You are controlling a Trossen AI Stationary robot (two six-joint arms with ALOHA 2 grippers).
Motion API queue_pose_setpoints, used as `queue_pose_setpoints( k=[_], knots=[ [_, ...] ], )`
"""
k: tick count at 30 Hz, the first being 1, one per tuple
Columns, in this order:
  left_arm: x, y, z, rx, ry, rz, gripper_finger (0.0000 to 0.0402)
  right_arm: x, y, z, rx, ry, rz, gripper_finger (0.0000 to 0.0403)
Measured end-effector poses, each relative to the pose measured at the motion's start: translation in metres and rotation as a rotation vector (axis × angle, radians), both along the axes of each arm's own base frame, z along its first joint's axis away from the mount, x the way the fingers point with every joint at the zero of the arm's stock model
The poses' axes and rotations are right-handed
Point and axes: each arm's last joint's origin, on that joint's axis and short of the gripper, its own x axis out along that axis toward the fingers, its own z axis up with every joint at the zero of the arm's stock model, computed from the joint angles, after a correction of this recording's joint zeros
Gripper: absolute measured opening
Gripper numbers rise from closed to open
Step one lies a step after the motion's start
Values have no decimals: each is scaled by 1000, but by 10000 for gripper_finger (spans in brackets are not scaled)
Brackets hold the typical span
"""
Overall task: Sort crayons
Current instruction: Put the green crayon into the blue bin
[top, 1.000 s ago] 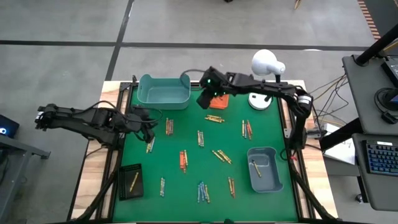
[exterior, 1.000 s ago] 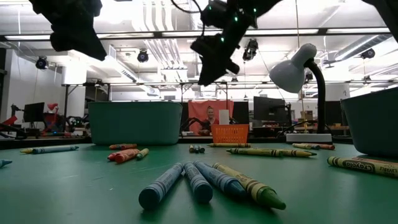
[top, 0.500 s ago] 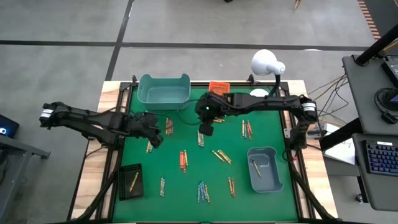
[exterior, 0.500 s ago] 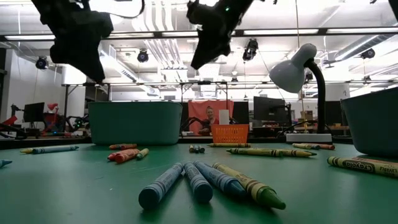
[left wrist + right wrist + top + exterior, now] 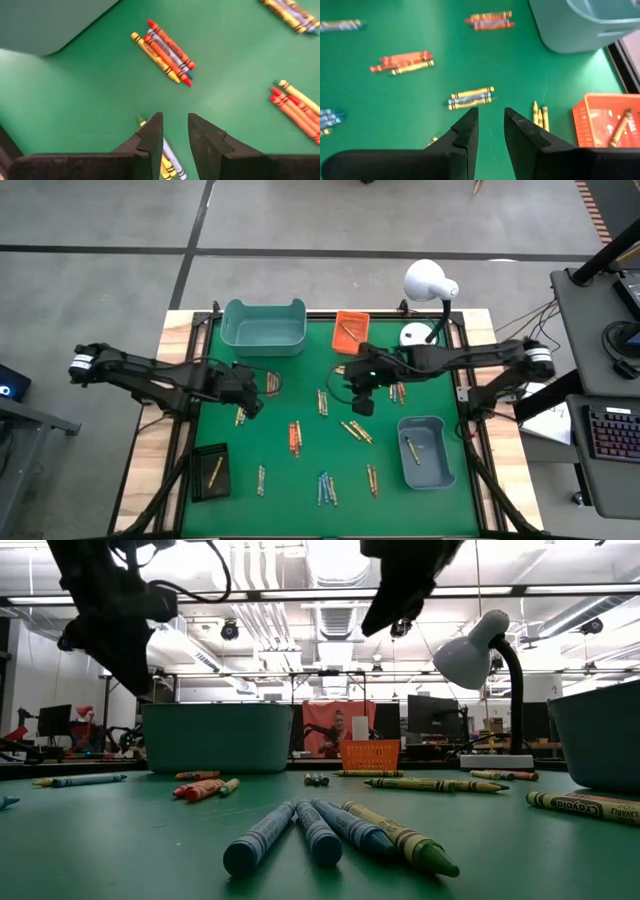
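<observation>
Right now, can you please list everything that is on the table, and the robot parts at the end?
crayons: many, yellow, orange-red, blue and green, in small clusters across the green mat.
large teal bin: one, far edge, left of centre.
orange tray: one, far edge, a crayon inside.
grey-blue bin: one, right side, one yellow crayon inside.
black tray: one, near left corner, one yellow crayon inside.
desk lamp: one, white, far right corner.
left gripper: dark, slightly open, empty, above crayons at left.
right gripper: dark, slightly open, empty, above the centre.
</observation>
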Motion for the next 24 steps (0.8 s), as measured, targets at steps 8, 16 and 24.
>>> queue_pose_setpoints(
  k=[8, 16, 24],
  knots=[
    [4, -2, -8, -60, 58, 28, 73, -23, 1, -16, -63, -192, 55, 68],
    [4, -5, -14, -166, 108, 80, 73, -33, 1, -34, -115, -249, 92, 72],
    [5, -3, -17, -178, 109, 152, 73, -37, 1, -52, -159, -241, 128, 63]
  ],
)
